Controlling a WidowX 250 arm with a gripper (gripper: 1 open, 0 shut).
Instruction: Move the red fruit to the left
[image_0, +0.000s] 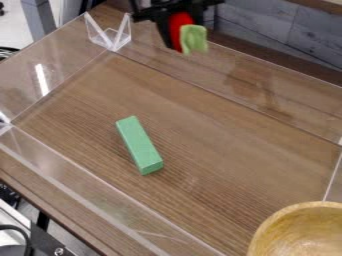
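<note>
The red fruit (181, 33) hangs in the air near the top middle of the view, above the far wall of the clear box. Its light green leafy top (197, 39) points down and to the right. My gripper (178, 18) is shut on the red fruit from above, and only its dark lower fingers show below the top edge of the frame. The fruit is well above the wooden floor and touches nothing else.
A green rectangular block (138, 144) lies on the wooden floor left of centre. Clear acrylic walls (54, 66) surround the floor, with a folded corner piece (110, 35) at the back left. A wooden bowl rim (305, 235) shows at the bottom right.
</note>
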